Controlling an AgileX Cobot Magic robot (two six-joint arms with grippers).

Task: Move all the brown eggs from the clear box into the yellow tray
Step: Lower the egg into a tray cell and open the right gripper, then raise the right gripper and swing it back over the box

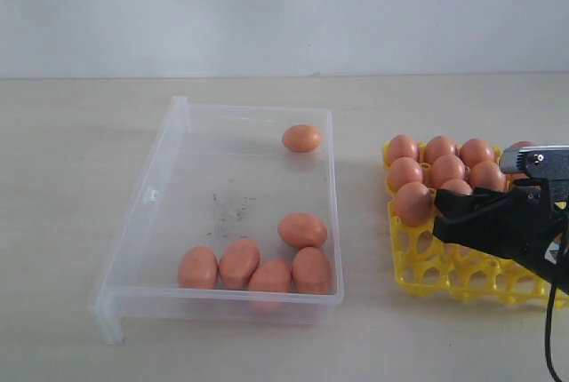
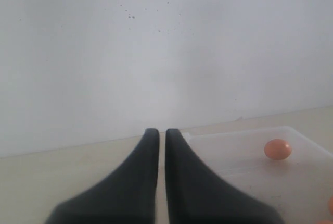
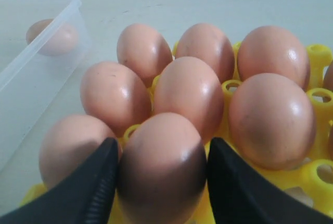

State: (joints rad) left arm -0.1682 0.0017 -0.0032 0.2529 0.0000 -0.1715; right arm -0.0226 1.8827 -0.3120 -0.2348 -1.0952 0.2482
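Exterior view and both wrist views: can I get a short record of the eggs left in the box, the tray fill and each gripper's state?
clear box: six brown eggs left; one by the far wall, five toward the near end
yellow tray: far rows filled, near cups empty
right gripper: over the tray, closed on a brown egg
left gripper: shut, holding nothing
task status: unfinished
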